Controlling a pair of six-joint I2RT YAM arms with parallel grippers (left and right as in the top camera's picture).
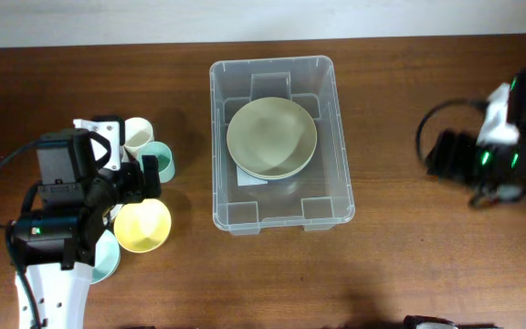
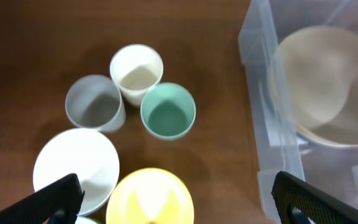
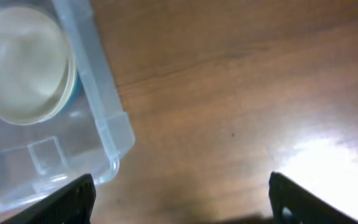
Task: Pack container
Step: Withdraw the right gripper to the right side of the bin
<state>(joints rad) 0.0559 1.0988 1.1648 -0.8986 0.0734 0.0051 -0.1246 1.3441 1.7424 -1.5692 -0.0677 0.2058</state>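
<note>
**A:** Overhead first: edges, room to move?

**B:** The container (image 1: 336, 174) sits mid-tabletop (image 1: 409, 265), long side front to back. Its far rim is near the tabletop's back edge. Bare wood in front and on both sides. The widest stretch is btwn its right wall and the right arm.

**A:** Anything inside?

**B:** One beige bowl (image 1: 271, 138) around the middle, clear of the walls. A white label (image 1: 248, 180) peeks out under its near edge. Right wrist view shows a bit of blue beneath the bowl, can't tell what. The near end of the floor is bare.

**A:** Left side clutter?

**B:** A tight cluster: cream cup (image 2: 136, 70), grey cup (image 2: 94, 102), teal cup (image 2: 168, 111), white bowl (image 2: 76, 165), yellow bowl (image 2: 149, 196). The teal cup is closest to the container, w/ a strip of wood btwn them.

**A:** Left fingers vs container?

**B:** The left fingers (image 2: 58, 198) are spread wide, nothing btwn them, over the yellow and white bowls. The container wall runs down just beside the finger on the frame's right side, and the bowl shows through the plastic.

**A:** Right?

**B:** The right fingers (image 3: 73, 199) are also spread and hold nothing. They're over bare wood off the container's side. Only its rounded corner and part of the bowl show, upper left of that frame, near one finger. From overhead that arm is blurred at the tabletop's right edge, well apart from the container.
</note>
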